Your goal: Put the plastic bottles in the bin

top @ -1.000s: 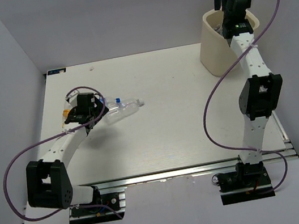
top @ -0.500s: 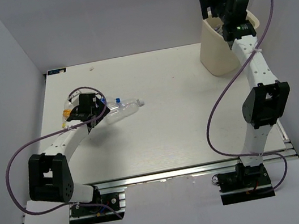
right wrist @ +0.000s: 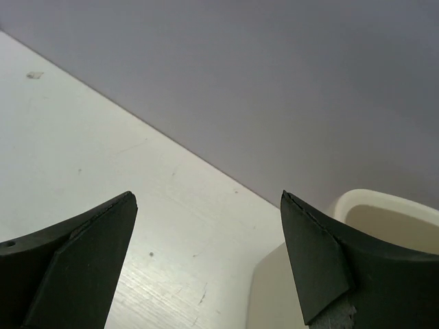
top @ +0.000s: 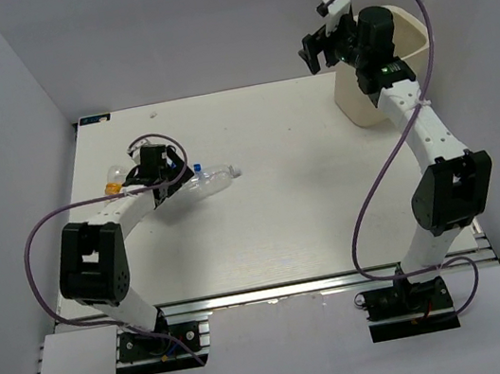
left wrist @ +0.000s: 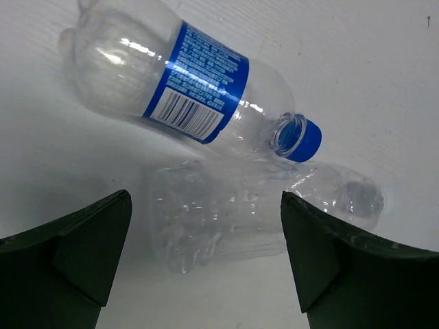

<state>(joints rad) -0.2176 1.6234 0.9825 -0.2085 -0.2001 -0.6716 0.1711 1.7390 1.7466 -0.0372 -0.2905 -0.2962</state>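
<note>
Left gripper point(left wrist: 206, 229) spread wide, empty, over the clear bottle point(left wrist: 233, 219) lying flat. Pick step: you must descend and close. Bin point(top: 356, 102) stands far right, right gripper point(right wrist: 206, 229) wide near it.

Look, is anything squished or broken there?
Yes. The clear bottle without a label looks dented and crumpled, lying on its side right beside the blue-labelled bottle, which looks whole.
</note>
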